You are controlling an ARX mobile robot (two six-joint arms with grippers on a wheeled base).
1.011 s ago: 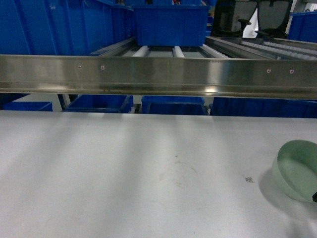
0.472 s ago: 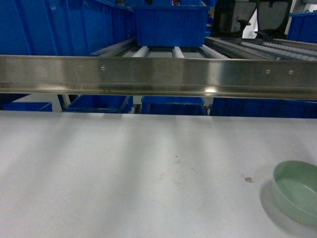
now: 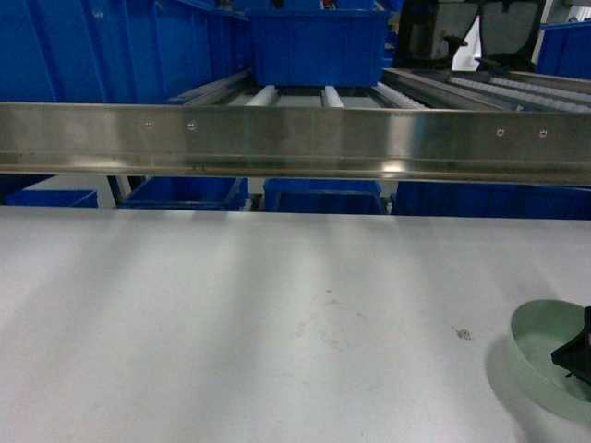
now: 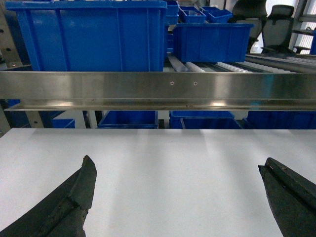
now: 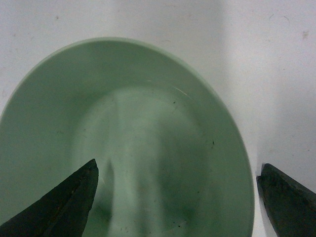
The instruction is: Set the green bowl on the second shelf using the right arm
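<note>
Spread wide and holding nothing, my left gripper (image 4: pixel 177 197) hangs over the bare white tabletop (image 4: pixel 173 168). Further right, my right gripper (image 5: pixel 177 197) hovers, jaws parted, above the green bowl (image 5: pixel 123 143), which sits upright on the tabletop's right side.

Green bowl (image 3: pixel 545 355) cut off by head view's right edge; right claw (image 3: pixel 574 355) covers part of it, only a black tip in frame. Right wrist view crops the bowl's near-left side, claw fingertips (image 5: pixel 69 205) only. Blue crates (image 3: pixel 319 196) under the steel rail (image 3: pixel 295 138) mostly hidden. Far chairs (image 3: pixel 503 32) partly cropped.
</note>
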